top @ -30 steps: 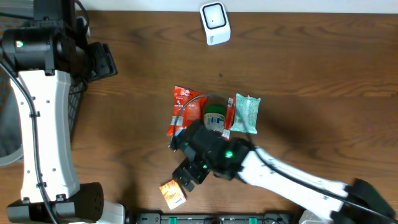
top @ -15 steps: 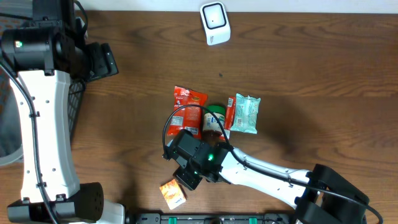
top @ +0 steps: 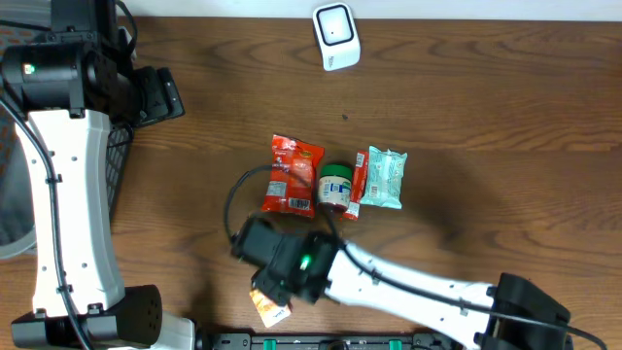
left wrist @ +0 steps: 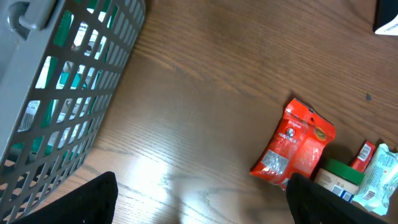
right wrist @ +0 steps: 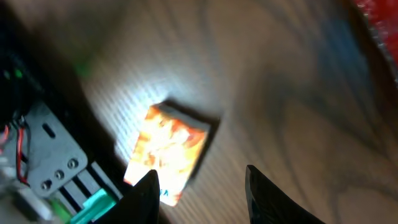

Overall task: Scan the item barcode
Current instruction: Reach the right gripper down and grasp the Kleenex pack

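Right gripper (right wrist: 200, 190) hung over small orange box (right wrist: 169, 151) at the front edge of the table (top: 486, 117); jaws part-way apart, box partly visible between them, nothing grasped. Box lay flat, apart from red packet (top: 293, 175), green-lidded jar (top: 335, 185) and pale green packet (top: 385, 178) clustered mid-table. White scanner (top: 336, 37) at far edge. Left gripper (left wrist: 202, 202) spread wide, empty, near grey basket (left wrist: 56, 93)

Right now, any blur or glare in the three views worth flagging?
Right wrist: motion-blurred throughout, with the small orange cardboard box washed out under a bright spot. Left wrist: sharp, with one glare patch on the brown wooden table. Overhead: right arm motion-blurred, the rest sharp and evenly lit.
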`<state>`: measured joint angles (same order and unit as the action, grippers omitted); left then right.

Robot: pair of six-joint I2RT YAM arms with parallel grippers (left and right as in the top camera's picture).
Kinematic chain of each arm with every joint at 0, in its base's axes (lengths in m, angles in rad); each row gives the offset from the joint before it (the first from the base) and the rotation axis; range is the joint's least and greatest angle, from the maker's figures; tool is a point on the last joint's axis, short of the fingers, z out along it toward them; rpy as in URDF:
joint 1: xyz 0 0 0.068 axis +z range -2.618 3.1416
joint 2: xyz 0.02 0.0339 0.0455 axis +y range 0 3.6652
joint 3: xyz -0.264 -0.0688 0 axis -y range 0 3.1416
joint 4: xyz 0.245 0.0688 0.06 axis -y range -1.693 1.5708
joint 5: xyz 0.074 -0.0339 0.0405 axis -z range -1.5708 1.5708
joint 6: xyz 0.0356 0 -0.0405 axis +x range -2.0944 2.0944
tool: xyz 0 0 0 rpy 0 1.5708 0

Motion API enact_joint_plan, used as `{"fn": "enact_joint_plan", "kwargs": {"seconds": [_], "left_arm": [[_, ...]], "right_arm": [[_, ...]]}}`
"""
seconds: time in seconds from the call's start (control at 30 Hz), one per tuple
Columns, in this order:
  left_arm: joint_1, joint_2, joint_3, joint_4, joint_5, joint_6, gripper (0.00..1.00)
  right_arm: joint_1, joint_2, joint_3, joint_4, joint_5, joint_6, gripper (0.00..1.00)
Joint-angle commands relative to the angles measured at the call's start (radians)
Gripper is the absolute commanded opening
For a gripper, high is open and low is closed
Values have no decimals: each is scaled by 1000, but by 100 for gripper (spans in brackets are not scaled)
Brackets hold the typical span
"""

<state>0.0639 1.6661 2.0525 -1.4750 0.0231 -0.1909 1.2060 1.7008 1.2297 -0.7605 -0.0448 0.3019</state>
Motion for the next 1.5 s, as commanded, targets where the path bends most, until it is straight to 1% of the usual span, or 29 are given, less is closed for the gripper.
{"fn": "enact_joint_plan", "kwargs": {"seconds": [0.0, 0.07, 0.17, 0.23, 0.33, 0.47, 0.6, 0.73, 0.87, 1.13, 1.3, 1.4, 1.47], "left_arm": [[4, 2, -2, -5, -9, -6, 87], [4, 2, -2, -5, -9, -6, 87], [4, 2, -2, -5, -10, -6, 87], [4, 2, -2, -5, -9, -6, 87], [4, 2, -2, -5, -10, -6, 87], [4, 2, -2, -5, -9, -6, 87], [4, 2, -2, -5, -10, -6, 87], [4, 2, -2, -5, -9, -6, 87], [4, 2, -2, -5, -9, -6, 87], [4, 2, -2, -5, -10, -6, 87], [4, 2, -2, -5, -9, -6, 87], [4, 2, -2, -5, -9, -6, 87], [4, 2, -2, -5, -10, -6, 87]], "right_arm": [[64, 66, 3, -6, 97, -28, 39], [96, 137, 11, -8, 100, -31, 40], [129, 196, 51, -32, 103, -52, 45], [153, 218, 94, -67, 143, -56, 50], [194, 226, 138, -92, 208, -56, 52], [235, 230, 145, -103, 307, -83, 53], [235, 249, 145, -130, 330, -94, 56], [233, 261, 145, -114, 324, -86, 58], [231, 261, 145, -95, 325, -71, 58], [208, 266, 145, -153, 319, -72, 58], [190, 289, 143, -156, 284, -72, 59], [173, 305, 143, -166, 283, -88, 59], [159, 311, 143, -176, 307, -126, 58]]}}
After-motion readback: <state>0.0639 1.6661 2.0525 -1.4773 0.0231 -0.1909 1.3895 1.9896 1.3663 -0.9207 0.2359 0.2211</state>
